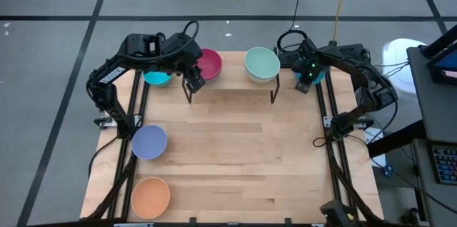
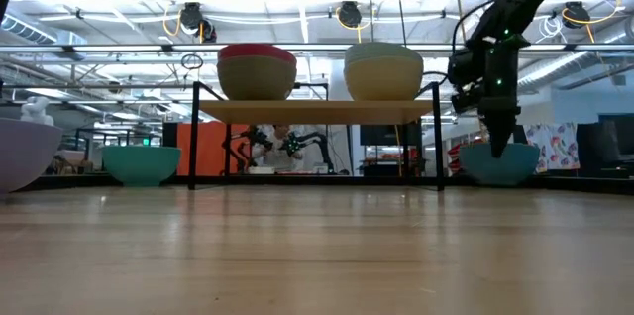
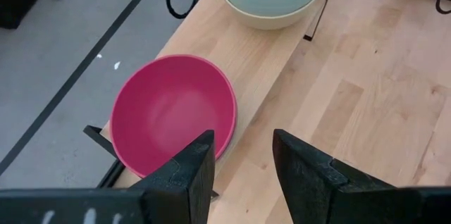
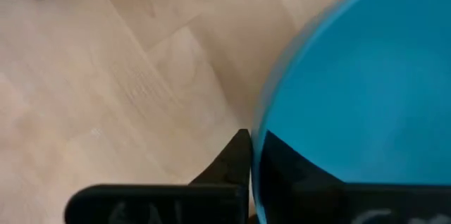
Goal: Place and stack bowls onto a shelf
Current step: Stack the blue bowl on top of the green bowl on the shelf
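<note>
**Bowls on the shelf, bowls on the desk**

While the wooden desk (image 1: 235, 155) is sitting on grey flooring, we are counting two stacks on the shelf (image 1: 232, 77) and four bowls off it. Our left tool (image 3: 243, 164) is gaping, empty, beside the magenta bowl (image 3: 173, 111); our right tool (image 1: 305, 83) is straddling a blue bowl's (image 4: 359, 90) rim.

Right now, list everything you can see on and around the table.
wooden-topped shelf on black metal legs: one, table's far edge
magenta round bowl: one, shelf's left end, atop olive-grey bowl
mint green round bowl: one, shelf's right end, atop cream bowl
cyan-blue round bowls: two, on the table, left and right of shelf
lavender round bowl: one, table's left edge
orange round bowl: one, near-left corner
left pincer: dark, open, above shelf by magenta bowl
right pincer: dark, at right cyan-blue bowl
</note>
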